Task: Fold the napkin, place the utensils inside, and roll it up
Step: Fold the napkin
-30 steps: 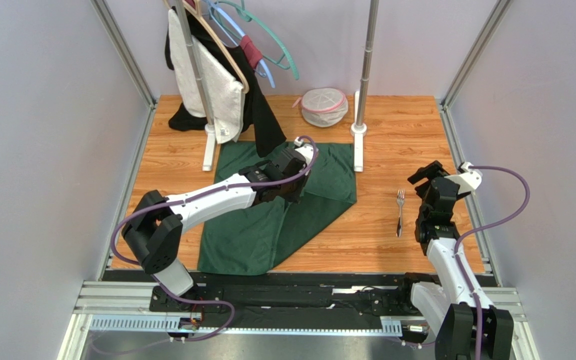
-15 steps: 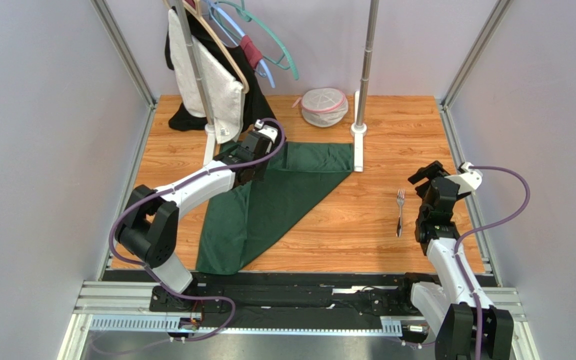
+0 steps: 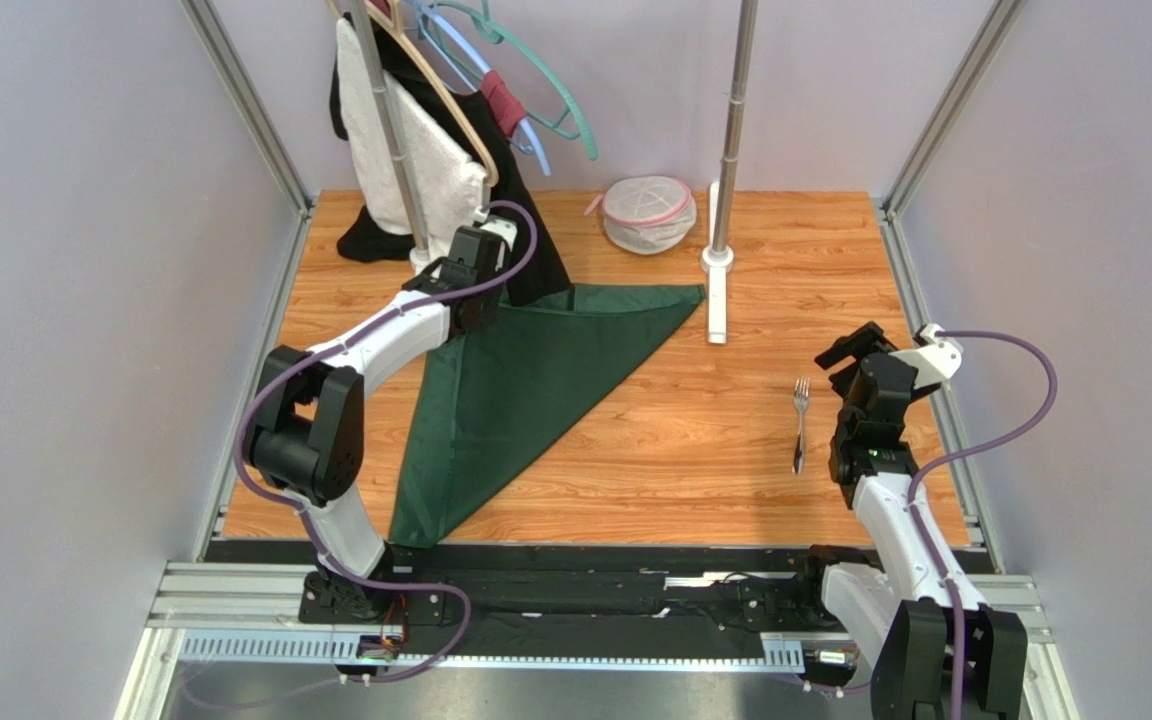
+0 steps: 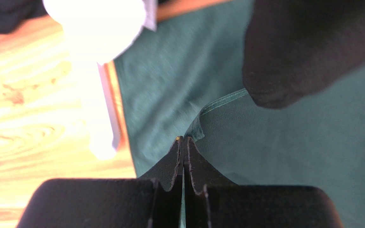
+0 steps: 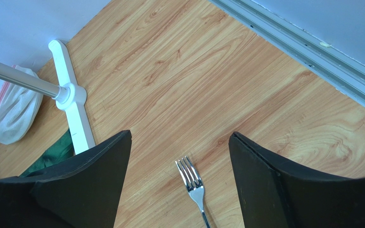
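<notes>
1. Napkin point(image 3: 522, 390) point(image 4: 289, 142) — you have the green cloth lying as a triangle on the left half of the counter point(image 3: 717, 465). One point sits near the near-left corner. Another reaches toward the middle of the far edge, ending just beside the white rack foot point(image 3: 714, 300) point(image 5: 75, 118). The third is toward the far-left corner, under your left hand point(image 3: 471, 279) point(image 4: 184, 142).
2. Your left hand is pinched fully shut on that third corner of the napkin. In the left wrist view the two fingers point(image 4: 170, 164) are pressed together. The hemmed edge of the upper layer runs right up to their tips, and a second green layer lies flat beneath.
3. Just beside that hand a black garment point(image 3: 534, 258) point(image 4: 313, 47) hangs from the rack, its lower end over the napkin.
4. Your fork point(image 3: 800, 423) point(image 5: 194, 183) lies flat on bare wood near the right edge of the counter, about halfway between the near and far edges. Its tines point toward the far edge, and it is well apart from the napkin.
5. Your right hand point(image 3: 856, 360) point(image 5: 179, 135) hovers just to the right of the fork with its fingers spread wide and nothing between them — in the right wrist view the fork's tines show in the gap, down on the counter.
6. At the far edge, a white mesh pouch point(image 3: 647, 213) point(image 5: 3, 118) with pink trim rests near the rack foot.
</notes>
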